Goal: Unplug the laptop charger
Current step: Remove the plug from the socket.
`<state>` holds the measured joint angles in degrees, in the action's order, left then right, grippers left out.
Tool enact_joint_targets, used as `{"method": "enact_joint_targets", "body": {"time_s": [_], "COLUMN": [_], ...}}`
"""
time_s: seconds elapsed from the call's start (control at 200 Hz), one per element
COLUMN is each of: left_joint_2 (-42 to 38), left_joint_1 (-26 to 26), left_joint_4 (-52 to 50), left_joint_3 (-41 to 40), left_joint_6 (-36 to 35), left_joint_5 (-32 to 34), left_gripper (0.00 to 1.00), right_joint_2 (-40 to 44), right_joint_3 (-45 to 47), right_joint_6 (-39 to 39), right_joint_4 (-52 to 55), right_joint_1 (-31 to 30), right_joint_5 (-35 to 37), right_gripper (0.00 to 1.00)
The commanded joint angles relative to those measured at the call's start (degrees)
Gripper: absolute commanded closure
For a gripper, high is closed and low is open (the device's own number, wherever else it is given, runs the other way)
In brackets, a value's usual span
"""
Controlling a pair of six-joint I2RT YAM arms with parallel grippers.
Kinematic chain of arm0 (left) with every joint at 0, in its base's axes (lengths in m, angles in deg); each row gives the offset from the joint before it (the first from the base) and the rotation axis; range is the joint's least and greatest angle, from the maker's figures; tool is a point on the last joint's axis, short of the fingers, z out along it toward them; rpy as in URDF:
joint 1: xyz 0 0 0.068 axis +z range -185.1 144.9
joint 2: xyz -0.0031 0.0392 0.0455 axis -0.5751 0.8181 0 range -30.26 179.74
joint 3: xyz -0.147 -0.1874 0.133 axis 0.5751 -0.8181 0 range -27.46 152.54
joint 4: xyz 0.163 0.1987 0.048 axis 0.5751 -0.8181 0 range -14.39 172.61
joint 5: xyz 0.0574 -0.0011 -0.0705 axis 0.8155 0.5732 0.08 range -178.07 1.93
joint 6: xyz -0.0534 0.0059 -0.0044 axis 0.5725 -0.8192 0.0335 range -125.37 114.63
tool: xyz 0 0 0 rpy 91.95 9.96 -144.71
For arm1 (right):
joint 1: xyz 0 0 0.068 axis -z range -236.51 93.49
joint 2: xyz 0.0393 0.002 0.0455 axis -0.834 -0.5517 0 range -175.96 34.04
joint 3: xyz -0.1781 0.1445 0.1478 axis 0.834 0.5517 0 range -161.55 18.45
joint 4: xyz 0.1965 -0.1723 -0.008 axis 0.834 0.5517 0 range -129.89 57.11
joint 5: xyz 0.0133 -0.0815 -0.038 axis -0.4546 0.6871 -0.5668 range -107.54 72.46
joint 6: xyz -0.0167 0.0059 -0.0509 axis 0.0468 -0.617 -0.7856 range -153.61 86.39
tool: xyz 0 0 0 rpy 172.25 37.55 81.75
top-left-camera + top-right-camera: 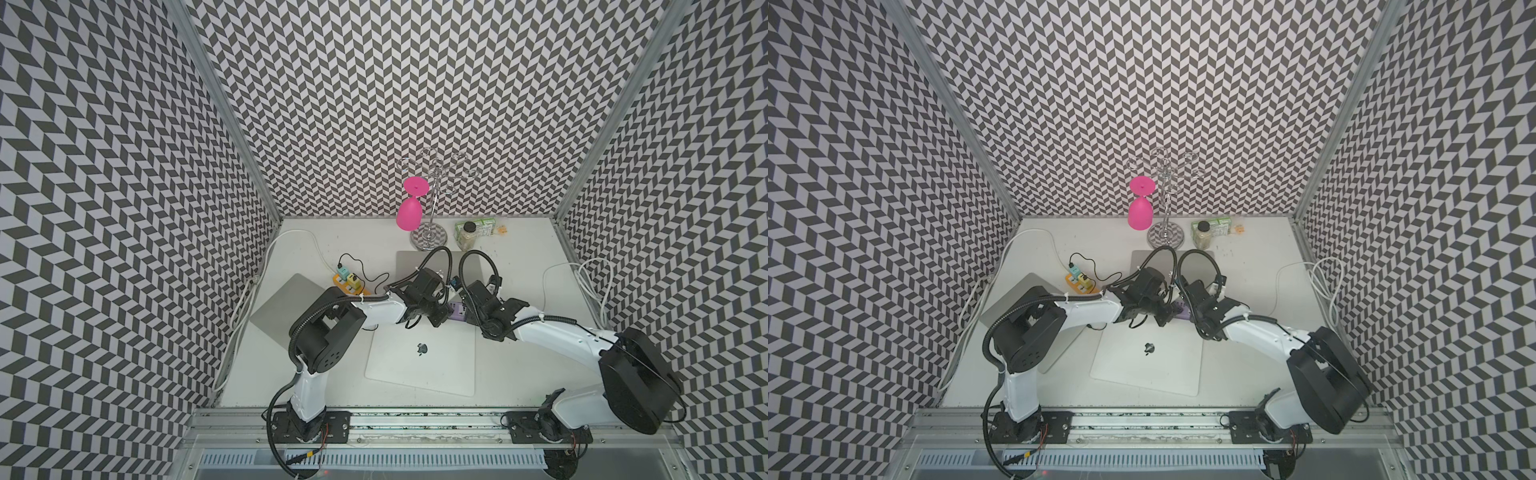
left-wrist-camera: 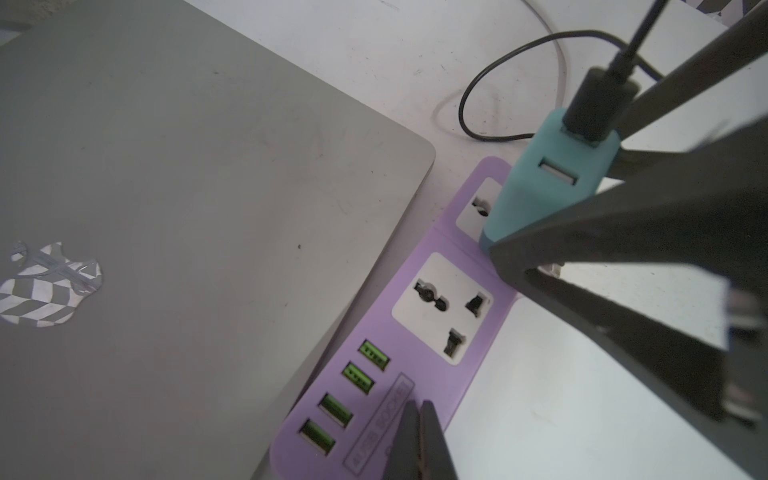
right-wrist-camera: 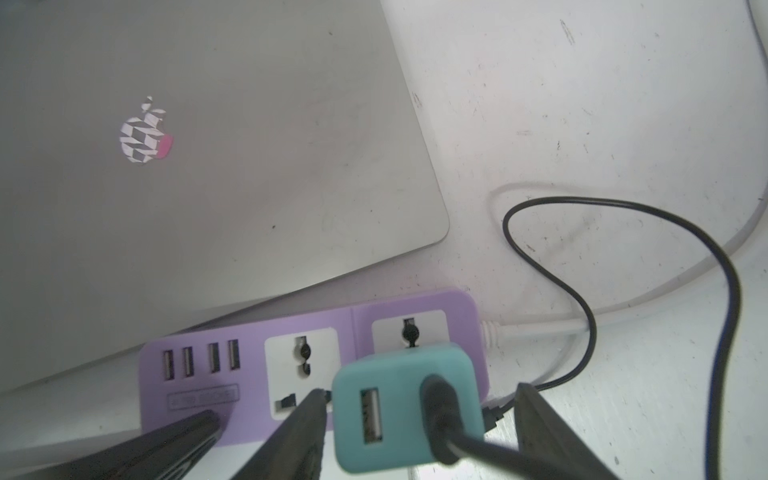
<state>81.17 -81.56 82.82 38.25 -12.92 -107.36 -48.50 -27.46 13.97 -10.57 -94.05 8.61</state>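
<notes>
The right gripper stands open astride the teal charger: one finger lies just beside one flank, while a gap shows between the other finger and the opposite flank. The charger stands upright in the end socket of the purple power strip, at the end where the strip's white cord leaves it. A black USB plug sits in one of the charger's two ports, and its black cable loops over the white table. The left gripper has its jaws pressed together, the tips resting on the strip's opposite end beside the row of USB ports. The middle socket between the two grippers is bare. A closed silver MacBook lies along the strip's long edge, and whether they touch cannot be told. In both top views the two arms meet over the strip, just behind that laptop. An orange power strip lies near the left arm, and a pink wine glass hangs upside down on a chrome rack by the back wall.
</notes>
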Motion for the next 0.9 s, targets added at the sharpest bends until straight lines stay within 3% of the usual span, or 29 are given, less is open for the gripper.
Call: {"method": "enact_joint_targets", "body": {"time_s": [0.0,0.501,0.891], "left_joint_2": [1.2,1.1,1.4], "left_joint_1": [0.4,0.8,0.8], "left_joint_4": [-2.4,-2.8,-3.5], "left_joint_3": [0.6,0.7,1.5], "left_joint_6": [0.7,0.6,0.7], "left_joint_5": [-0.2,-0.2,-0.1], "left_gripper": [1.0,1.0,1.0], "right_joint_2": [-1.0,-1.9,-2.7], "right_joint_3": [-1.9,-2.0,-2.6], "right_joint_6": [-2.1,-5.8,-6.4], "right_joint_4": [-1.5,-3.0,-1.8], "right_joint_1": [0.4,1.2,1.2], "right_joint_5": [0.8,-0.4,-0.1], "right_gripper": [0.34,0.4,0.52]}}
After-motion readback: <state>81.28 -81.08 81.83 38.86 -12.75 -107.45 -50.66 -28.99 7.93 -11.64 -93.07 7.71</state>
